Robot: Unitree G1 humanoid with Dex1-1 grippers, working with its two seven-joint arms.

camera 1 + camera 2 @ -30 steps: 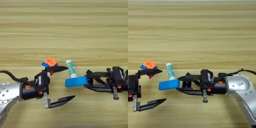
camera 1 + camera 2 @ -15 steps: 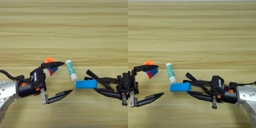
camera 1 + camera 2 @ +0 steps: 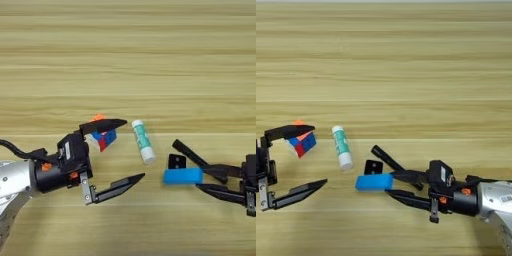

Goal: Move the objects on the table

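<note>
Landmark taken: white-and-green glue stick (image 3: 142, 141), lying flat on the light yellowish plank-grained wooden table (image 3: 130, 60), white cap end toward the near edge.

Far left of glue stick: left gripper (image 3: 116, 150) of two black fingers on a grey-and-black arm, spread wide, nothing grasped. Upper finger crossing over the top of the multicoloured puzzle cube (orange, blue, red faces) (image 3: 102, 136); lower finger well clear, nearer the front edge. No contact between upper finger and cube. Cube just left of glue stick, apart from it, tilted on a corner or edge. Judged: fingers held open well above the cube, not closed.

Just right of glue stick, toward the near edge: tiny black square piece with a pale mark (image 3: 177, 161), flat on table, close beside the far edge of the flat bright-blue rectangular block (image 3: 183, 176); touching or not, cannot tell.

Further right of glue stick: right gripper (image 3: 385, 172), black fingers nearly closed, block sitting at the mouth between the tips. Black stick angled past the square piece, one finger along the block's near side. Judged: holding and carrying the block.

No brand or legible writing visible on any item.
</note>
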